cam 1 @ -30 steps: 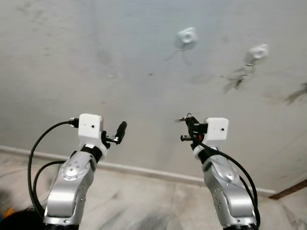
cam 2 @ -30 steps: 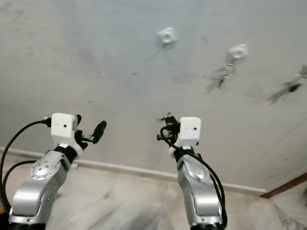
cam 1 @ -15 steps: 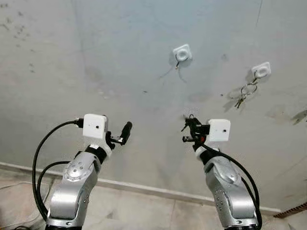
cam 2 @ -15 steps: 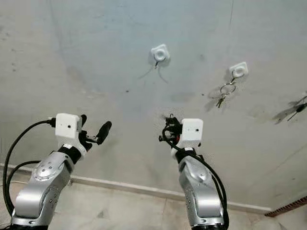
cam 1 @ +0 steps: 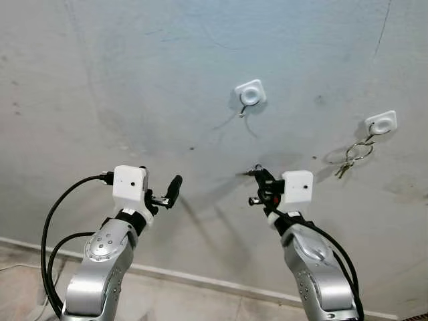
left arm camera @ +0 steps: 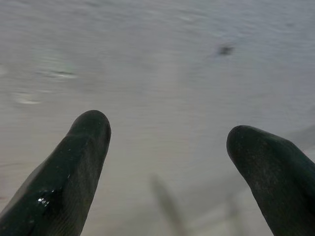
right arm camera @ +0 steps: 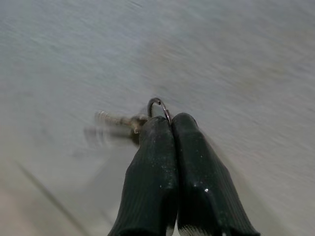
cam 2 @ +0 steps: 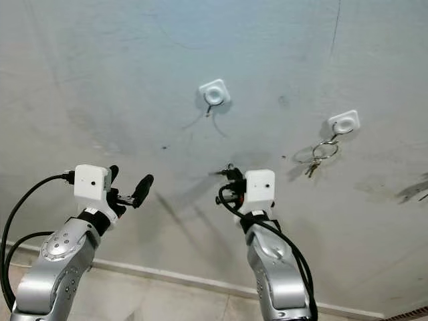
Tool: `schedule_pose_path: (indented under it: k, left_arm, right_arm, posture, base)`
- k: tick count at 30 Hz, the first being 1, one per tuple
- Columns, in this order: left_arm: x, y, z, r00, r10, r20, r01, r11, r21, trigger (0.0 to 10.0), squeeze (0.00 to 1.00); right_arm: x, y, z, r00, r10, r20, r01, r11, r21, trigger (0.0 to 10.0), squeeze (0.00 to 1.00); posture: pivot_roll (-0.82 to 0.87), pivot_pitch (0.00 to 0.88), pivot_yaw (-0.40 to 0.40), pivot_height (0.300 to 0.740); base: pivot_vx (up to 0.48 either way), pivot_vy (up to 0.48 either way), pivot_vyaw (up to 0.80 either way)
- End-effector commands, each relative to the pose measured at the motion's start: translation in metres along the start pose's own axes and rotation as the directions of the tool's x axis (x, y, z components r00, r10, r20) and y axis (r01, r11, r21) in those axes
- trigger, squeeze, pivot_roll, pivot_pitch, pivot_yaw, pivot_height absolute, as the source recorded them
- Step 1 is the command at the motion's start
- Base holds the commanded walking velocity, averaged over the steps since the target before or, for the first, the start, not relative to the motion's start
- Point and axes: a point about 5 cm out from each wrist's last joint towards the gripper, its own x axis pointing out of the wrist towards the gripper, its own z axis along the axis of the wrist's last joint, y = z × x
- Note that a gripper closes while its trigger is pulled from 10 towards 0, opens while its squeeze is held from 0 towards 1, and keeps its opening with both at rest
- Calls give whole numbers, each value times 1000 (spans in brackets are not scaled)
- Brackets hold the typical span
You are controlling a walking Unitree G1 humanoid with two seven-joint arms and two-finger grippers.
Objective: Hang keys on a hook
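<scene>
the right gripper is pinched shut on the keys, ring poking out at the tips. the ring is best lifted over the empty hook, mid-wall. the left gripper is held open, holding nothing.

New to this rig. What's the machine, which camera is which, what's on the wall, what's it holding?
It is a humanoid robot with two silver arms, facing a grey wall. Two pictures come from its head cameras; the other two look along each gripper's black fingers. On the wall sit two white hooks: the bare hook and, to its right, the second hook carrying hanging keys. The right gripper is shut on a key ring with a key sticking out sideways. The left gripper is open, holding nothing.
</scene>
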Motion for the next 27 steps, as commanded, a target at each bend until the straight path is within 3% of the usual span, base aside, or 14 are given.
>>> schedule_pose_path:
  k: [1, 3, 4, 5, 11, 13, 14, 16, 19, 23, 27]
  left_arm:
    - [-5, -3, 8, 999, -18, 43, 14, 997, 70, 10000, 0]
    - [-11, -1, 13, 996, -21, 83, 7, 988, 157, 10000, 0]
    - [-11, -1, 13, 996, -21, 83, 7, 988, 157, 10000, 0]
    - [-20, -1, 17, 995, -39, 96, 18, 978, 208, 10000, 0]
    - [-40, 0, 16, 997, -41, 69, 24, 974, 227, 10000, 0]
    - [-47, 7, 7, 1000, -11, 27, 5, 974, 225, 10000, 0]
    - [-47, 7, 7, 1000, -11, 27, 5, 974, 225, 10000, 0]
    - [-50, 14, 3, 1000, 17, 3, -17, 978, 209, 10000, 0]
    - [-47, 17, 7, 999, 35, 24, -39, 979, 198, 10000, 0]
    - [-44, 23, 16, 994, 71, 79, -85, 976, 201, 10000, 0]
    - [-45, 22, 20, 996, 46, 82, -63, 973, 223, 10000, 0]
  right_arm:
    - [-1, -5, 5, 1000, -14, 17, 14, 1000, 4, 10000, 0]
    - [-1, -6, 6, 1000, -12, 18, 12, 1000, 7, 10000, 0]
    - [-1, -6, 6, 1000, -12, 18, 12, 1000, 7, 10000, 0]
    - [-2, -3, 6, 1000, 7, 17, -7, 1000, 5, 10000, 0]
    - [-4, 11, 6, 996, 93, 4, -93, 996, -5, 10000, 0]
    - [-3, 28, 10, 981, 194, 4, -194, 981, 16, 10000, 0]
    - [-3, 28, 10, 981, 194, 4, -194, 981, 16, 10000, 0]
    - [-1, 47, 20, 955, 295, 35, -296, 955, 20, 10000, 0]
    - [3, 57, 31, 937, 342, 73, -344, 939, 21, 10000, 0]
    - [11, 62, 46, 927, 354, 126, -362, 931, 45, 10000, 0]
    - [16, 61, 56, 923, 346, 166, -360, 931, 61, 10000, 0]
  posture:
    - [225, 32, -127, 740]
    - [226, 34, -128, 740]
    - [226, 34, -128, 740]
    - [231, 41, -130, 740]
    - [246, 51, -130, 740]
    - [251, 53, -130, 740]
    - [251, 53, -130, 740]
    - [257, 57, -129, 740]
    - [264, 55, -128, 740]
    - [267, 55, -121, 740]
    - [274, 55, -113, 740]
  base:
    - [0, 0, 0]
    - [0, 0, 0]
    - [0, 0, 0]
    - [0, 0, 0]
    - [0, 0, 0]
    - [0, 0, 0]
    - [0, 0, 0]
    - [0, 0, 0]
    - [0, 0, 0]
    - [0, 0, 0]
    - [0, 0, 0]
